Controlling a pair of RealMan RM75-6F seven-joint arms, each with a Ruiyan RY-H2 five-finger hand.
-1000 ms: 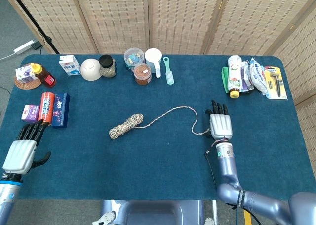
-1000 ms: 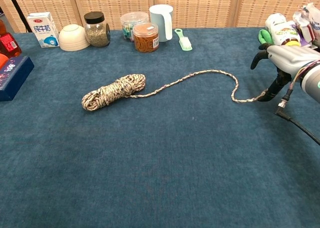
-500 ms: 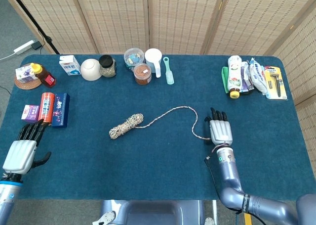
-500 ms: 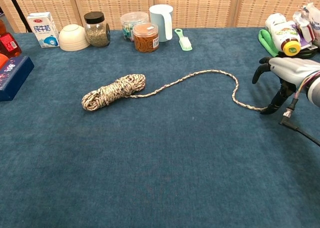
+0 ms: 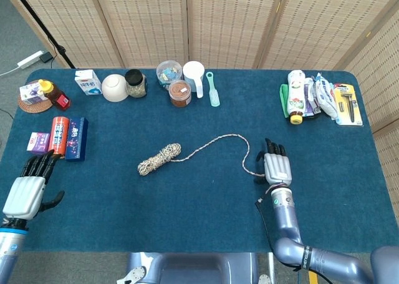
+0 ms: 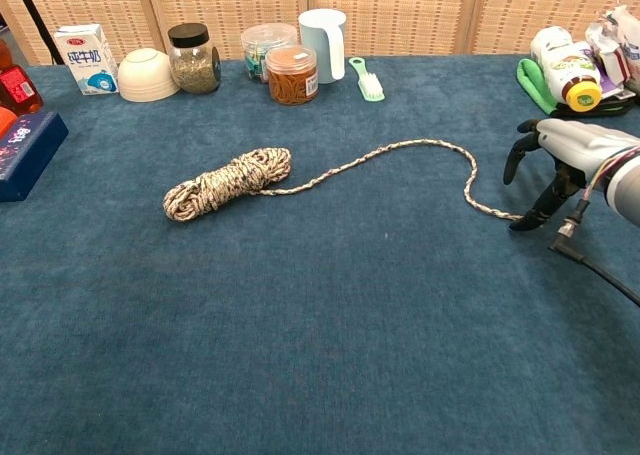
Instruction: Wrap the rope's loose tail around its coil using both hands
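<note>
both hands spread, holding nothing; right hand (image 6: 565, 165) fingertip touches rope tail (image 6: 440, 155); left hand (image 5: 28, 187) idle

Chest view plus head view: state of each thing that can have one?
rope coil: bundled, lying flat, untouched
rope tail: unwrapped, looping across the cloth to the right robot hand
right robot hand: fingertips at the tail's end; grip not clear
left robot hand: fingers apart, holding nothing
dark-lidded jar: lid on
bowl: upside down

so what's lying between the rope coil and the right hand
Only the rope's loose tail, curving from the coil across bare blue cloth to the right hand; the chest view shows it best.
</note>
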